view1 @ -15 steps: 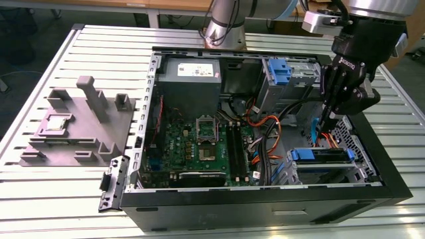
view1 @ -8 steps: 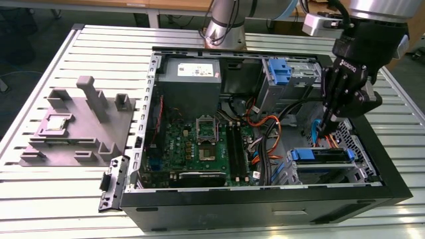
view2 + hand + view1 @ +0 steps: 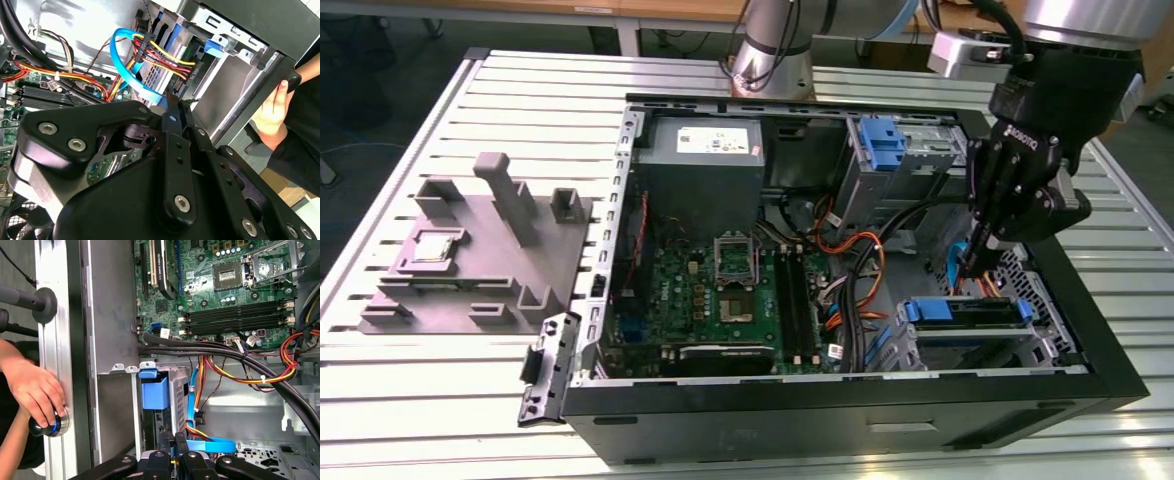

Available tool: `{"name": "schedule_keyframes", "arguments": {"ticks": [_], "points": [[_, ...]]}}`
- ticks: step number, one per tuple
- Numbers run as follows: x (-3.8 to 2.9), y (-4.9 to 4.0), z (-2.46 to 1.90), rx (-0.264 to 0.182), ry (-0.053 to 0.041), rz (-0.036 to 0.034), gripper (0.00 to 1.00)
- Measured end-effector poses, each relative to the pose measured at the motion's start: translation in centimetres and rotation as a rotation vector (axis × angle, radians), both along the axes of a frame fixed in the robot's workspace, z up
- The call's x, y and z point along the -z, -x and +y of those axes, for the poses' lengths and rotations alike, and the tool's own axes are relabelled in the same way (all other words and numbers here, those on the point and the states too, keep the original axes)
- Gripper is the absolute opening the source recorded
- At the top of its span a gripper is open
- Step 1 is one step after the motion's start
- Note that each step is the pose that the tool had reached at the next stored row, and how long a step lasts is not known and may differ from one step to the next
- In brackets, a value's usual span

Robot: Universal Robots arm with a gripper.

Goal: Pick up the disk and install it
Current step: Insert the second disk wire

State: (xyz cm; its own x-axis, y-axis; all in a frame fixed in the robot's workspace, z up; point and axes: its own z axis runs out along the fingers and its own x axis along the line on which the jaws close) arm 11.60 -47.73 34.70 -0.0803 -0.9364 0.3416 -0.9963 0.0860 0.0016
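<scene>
Bright, even overhead light glares off the slatted desk (image 3: 480, 400); the computer case (image 3: 854, 420) interior sits shadowed. Both wrist views are sharp.

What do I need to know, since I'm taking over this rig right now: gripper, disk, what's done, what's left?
Gripper: shut, apparently holding the blue cable, low inside the computer case, just above the drive bay at the exterior view's right.
Disk: in that bay, blue rails showing.
Done: disk picked up and put into the bay.
Left: I cannot tell if it is fully seated; check that.
Note: a person's hand rests on a round knob at the desk's edge.
</scene>
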Motion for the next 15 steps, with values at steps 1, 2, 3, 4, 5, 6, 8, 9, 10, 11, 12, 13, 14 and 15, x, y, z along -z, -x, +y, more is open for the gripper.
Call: {"name": "schedule_keyframes", "arguments": {"ticks": [1, 2, 3, 4, 5, 6, 8, 9, 10, 11, 12, 13, 14, 15], "points": [[0.02, 0.01, -0.04, 0.0, -0.0002, -0.0004, 0.16], [0.02, 0.01, -0.05, -0.001, -0.0001, -0.0005, 0.16], [0.02, 0.01, -0.06, -0.001, -0.0001, -0.0007, 0.16], [0.02, 0.01, -0.06, -0.002, 0.0, -0.0007, 0.16], [0.03, 0.01, -0.07, -0.003, -0.0001, -0.0008, 0.16], [0.03, 0.01, -0.08, -0.003, 0.0, -0.0008, 0.16], [0.04, 0.02, -0.09, -0.003, -0.0001, -0.001, 0.16], [0.04, 0.03, -0.1, -0.004, -0.0001, -0.0012, 0.16], [0.04, 0.02, -0.1, -0.004, 0.0, -0.0012, 0.16], [0.04, 0.02, -0.1, -0.004, 0.0, -0.0012, 0.16], [0.04, 0.02, -0.1, -0.004, 0.0, -0.0012, 0.16], [0.04, 0.02, -0.1, -0.005, -0.0001, -0.0012, 0.16], [0.04, 0.02, -0.11, -0.005, 0.0, -0.0012, 0.16], [0.04, 0.03, -0.11, -0.005, 0.0, -0.0012, 0.16]]}}
